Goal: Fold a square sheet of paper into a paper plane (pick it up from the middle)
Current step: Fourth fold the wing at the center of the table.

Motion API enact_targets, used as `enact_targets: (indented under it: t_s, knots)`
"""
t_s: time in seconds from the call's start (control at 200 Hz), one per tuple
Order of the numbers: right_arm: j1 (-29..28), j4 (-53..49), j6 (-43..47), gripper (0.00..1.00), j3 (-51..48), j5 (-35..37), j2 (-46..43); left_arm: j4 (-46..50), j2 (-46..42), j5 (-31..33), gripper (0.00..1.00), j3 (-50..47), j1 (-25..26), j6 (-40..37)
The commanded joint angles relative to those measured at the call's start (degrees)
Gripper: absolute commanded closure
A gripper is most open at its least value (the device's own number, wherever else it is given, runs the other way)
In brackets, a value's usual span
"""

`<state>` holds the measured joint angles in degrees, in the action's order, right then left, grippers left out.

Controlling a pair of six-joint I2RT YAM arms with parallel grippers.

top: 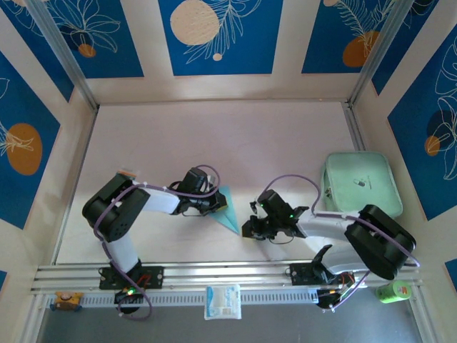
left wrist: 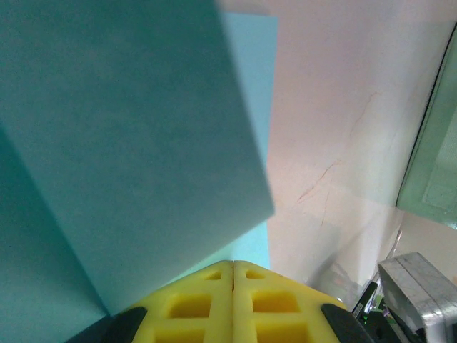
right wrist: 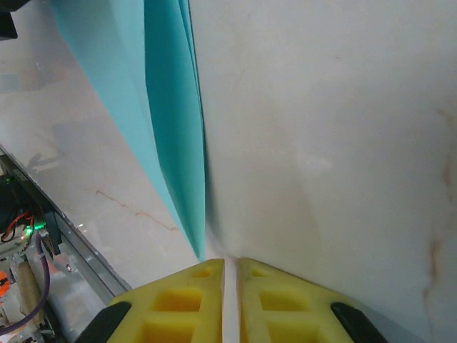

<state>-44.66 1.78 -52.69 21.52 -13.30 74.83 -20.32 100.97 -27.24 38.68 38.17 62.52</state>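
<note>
I have my two grippers low over the table, near its front edge. The paper is folded into a light blue pointed shape, its tip aimed at the near right, and it lies on the table between my arms.

My left gripper sits at the paper's left edge. Its yellow pads are pressed flat together with only a seam between them. A raised fold of paper stands right in front of them and blocks most of what lies beyond. I cannot tell whether any paper is nipped in that seam.

My right gripper is at the paper's pointed end. Its pads are almost together, with just a thin slit left. The paper's tip ends just beside the left pad. I cannot tell whether it touches it.

To the right, well apart from the paper, a mint-green tray rests on the table. My right arm's elbow reaches over its near corner. Behind my grippers runs the metal rail that carries my bases. A small white packet lies against it in the middle, and a small green object sits by its right end.
</note>
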Motion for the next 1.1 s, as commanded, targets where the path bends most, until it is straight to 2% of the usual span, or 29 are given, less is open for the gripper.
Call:
enact_targets:
  t_s: [0.0,0.235,0.56,0.745,1.095]
  knots:
    - [0.6,-4.7,1.2,0.86,3.6,1.7,-2.8,1.5,0.8,1.5,0.98,-1.6,-0.1,-0.2]
    - [0.8,2.9,1.8,0.94,8.2,-2.2,3.6,1.4,1.0,1.4,0.98,-1.7,-0.1,-0.2]
    - [0.1,2.2,3.3,0.95,14.8,-1.8,15.9,1.8,0.8,1.2,0.98,-1.6,0.0,-0.5]
    - [-0.3,3.4,1.8,0.96,9.9,-0.7,16.2,2.2,0.7,1.3,0.98,-1.6,0.0,-0.6]
    - [-2.7,6.2,-0.9,0.95,1.6,-0.7,11.7,2.3,0.8,1.6,0.98,-1.9,-0.4,-0.6]
